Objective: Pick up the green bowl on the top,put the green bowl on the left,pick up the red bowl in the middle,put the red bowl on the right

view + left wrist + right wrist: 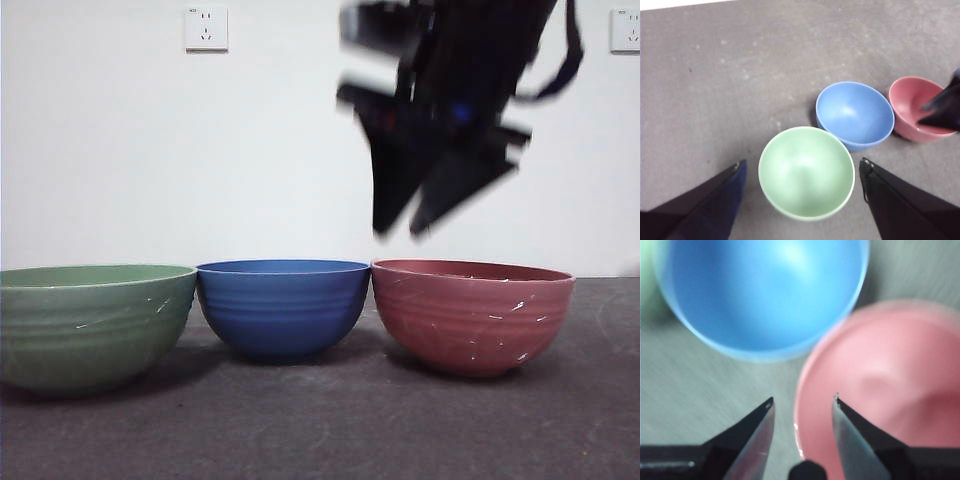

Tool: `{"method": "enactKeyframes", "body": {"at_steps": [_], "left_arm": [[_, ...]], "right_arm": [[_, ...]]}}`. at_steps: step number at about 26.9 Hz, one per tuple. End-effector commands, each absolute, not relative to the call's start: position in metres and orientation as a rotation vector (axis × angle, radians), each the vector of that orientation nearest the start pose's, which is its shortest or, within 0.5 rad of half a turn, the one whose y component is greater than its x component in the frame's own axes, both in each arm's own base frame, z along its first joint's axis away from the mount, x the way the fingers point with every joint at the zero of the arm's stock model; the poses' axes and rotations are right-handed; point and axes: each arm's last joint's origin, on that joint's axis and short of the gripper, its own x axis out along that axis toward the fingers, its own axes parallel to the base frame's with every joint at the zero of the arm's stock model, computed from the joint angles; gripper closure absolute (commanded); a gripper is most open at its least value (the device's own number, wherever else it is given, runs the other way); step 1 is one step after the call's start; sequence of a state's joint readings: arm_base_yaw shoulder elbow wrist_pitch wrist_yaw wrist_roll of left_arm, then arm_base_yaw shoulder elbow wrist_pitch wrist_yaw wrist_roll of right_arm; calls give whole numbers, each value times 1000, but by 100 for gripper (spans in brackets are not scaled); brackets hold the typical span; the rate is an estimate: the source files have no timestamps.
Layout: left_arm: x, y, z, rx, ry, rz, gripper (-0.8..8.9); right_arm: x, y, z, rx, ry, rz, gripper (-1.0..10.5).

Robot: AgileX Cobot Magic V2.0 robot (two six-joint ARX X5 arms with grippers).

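Note:
Three bowls stand in a row on the table. The green bowl is at the left, a blue bowl in the middle, the red bowl at the right. My right gripper hangs open and empty above the red bowl's near-left rim, blurred by motion; in the right wrist view its jaws straddle the red bowl's rim. My left gripper is open and empty, high above the green bowl.
The table is dark grey cloth. Two wall sockets sit on the white wall behind. The blue bowl nearly touches both neighbours.

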State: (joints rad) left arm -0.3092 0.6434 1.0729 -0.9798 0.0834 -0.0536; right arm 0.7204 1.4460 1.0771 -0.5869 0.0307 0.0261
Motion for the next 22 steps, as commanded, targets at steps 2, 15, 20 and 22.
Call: {"method": "enactKeyframes", "body": {"at_steps": [2, 15, 20, 22], "left_arm": [[88, -30, 374, -7, 479, -371, 437], [98, -34, 368, -5, 386, -373, 821], [100, -34, 336, -5, 389, -373, 821], [98, -34, 323, -9, 357, -378, 821]], "right_arm": [[201, 169, 310, -295, 628, 573, 760], [128, 65, 350, -164, 230, 329, 959], [110, 53, 313, -98, 188, 307, 959], [104, 49, 306, -79, 167, 305, 959]]}}
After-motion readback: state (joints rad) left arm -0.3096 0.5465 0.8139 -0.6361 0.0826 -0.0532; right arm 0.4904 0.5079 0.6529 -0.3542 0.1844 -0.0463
